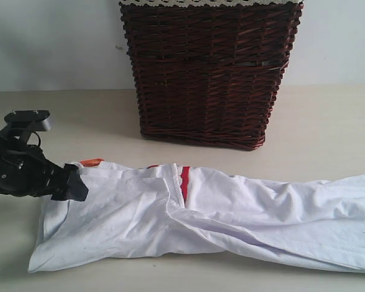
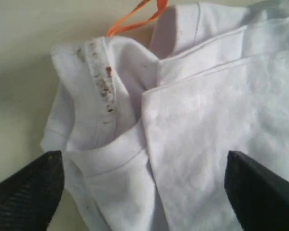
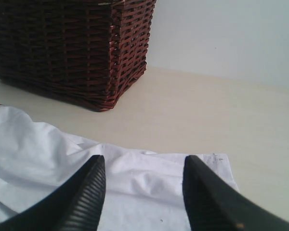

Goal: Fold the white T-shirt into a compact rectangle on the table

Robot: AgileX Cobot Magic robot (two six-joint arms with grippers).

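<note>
Left pincer point(image 2: 143, 161): jaws spread wide, nothing between them, hanging just above the collar end of the white T-shirt point(image 1: 243, 207). Directly under the gap lie overlapping folded layers of white cloth. Just beyond my left fingertip point(image 2: 33, 187) runs the ribbed collar point(image 2: 101, 91), flecked with small reddish-brown specks, and past that a loop of orange neck tag point(image 2: 135, 17) lies on the table point(image 1: 328, 134). Right pincer point(image 3: 144, 161): jaws parted partway, gripping nothing, well above the shirt's far end. A flat white corner of the cloth shows between and just past its tips, then bare table. Ahead of it and off to one side stands the dark wicker basket point(image 1: 207, 73), well apart from the cloth. The shirt lies as one long rumpled strip on the table, stretching away from my left pincer toward the right one. A sliver of its red band point(image 1: 184, 181) peeks from a fold near the middle.
</note>
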